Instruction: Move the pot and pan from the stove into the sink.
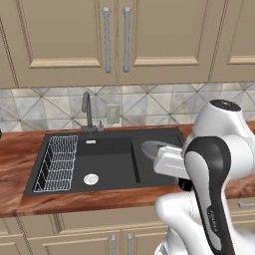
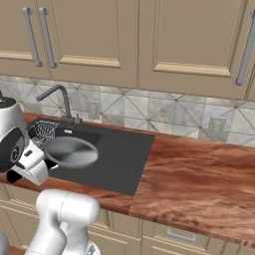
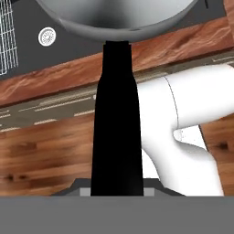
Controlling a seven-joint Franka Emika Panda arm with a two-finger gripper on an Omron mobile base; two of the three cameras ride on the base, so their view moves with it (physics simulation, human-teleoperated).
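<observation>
Wooden countertop [image 2: 199, 174], tiled backsplash [image 1: 45, 107] with wall outlet [image 1: 113, 114], beige upper cabinets [image 1: 64, 35]

I am looking at a domestic kitchen. Evidence: beige panelled wall cabinets [image 1: 69, 35] over a tiled backsplash [image 2: 164, 117], and a wooden countertop [image 2: 199, 174] with black sink [image 1: 112, 159] and faucet [image 1: 87, 112].

Smooth silver metal with a soft sheen on the pan [image 2: 71, 152], matt black on its straight handle [image 3: 115, 123]. Matt black in the sink [image 1: 112, 162], thin white wire for the rack [image 1: 56, 163] at left. Dull grey metal on the faucet [image 1: 87, 112]. Glossy reddish wood grain across the countertop [image 2: 199, 174]. Satin beige cabinet fronts [image 1: 69, 35] along the top.
</observation>
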